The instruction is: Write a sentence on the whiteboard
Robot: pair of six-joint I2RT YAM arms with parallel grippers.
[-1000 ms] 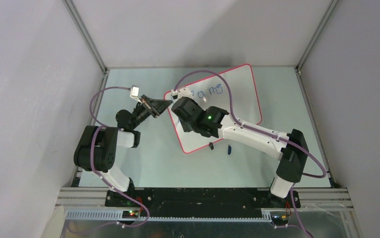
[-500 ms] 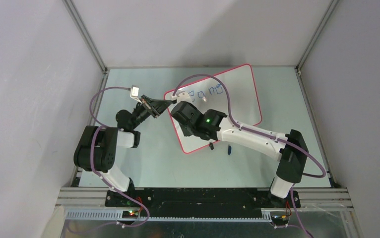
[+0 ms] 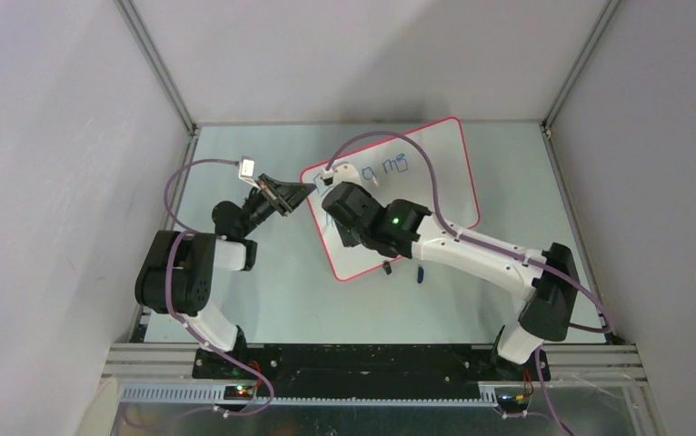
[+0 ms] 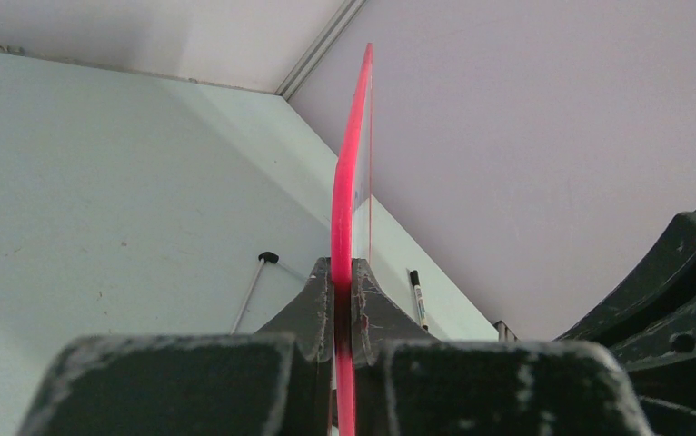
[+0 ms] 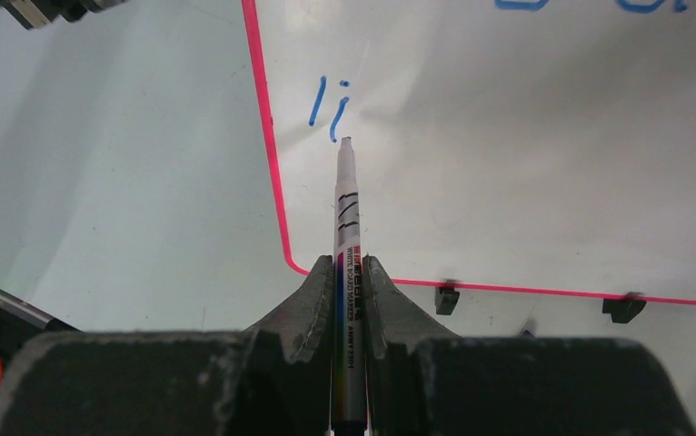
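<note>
Pale-green table (image 3: pixel 263 291): whiteboard (image 3: pixel 435 182) sits far-centre, L gripper (image 4: pixel 343 277) clamped on its left rim. R gripper (image 5: pixel 351 272) pinches marker (image 5: pixel 344 195), tip by "li". 2nd line of sentence (image 5: pixel 330 107) underway; next prob. needs "g" just right.

- Pale green table (image 3: pixel 267 304), matte, a few scuffs.
- Whiteboard (image 3: pixel 449 182) sits on it mid-back, skewed, with two black clip feet (image 5: pixel 446 297) along its near edge.
- Small dark blue piece (image 3: pixel 420 272) lies just beside that edge.

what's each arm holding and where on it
The left gripper clamps the whiteboard by its red rim; right gripper grips the marker around its barrel.
</note>
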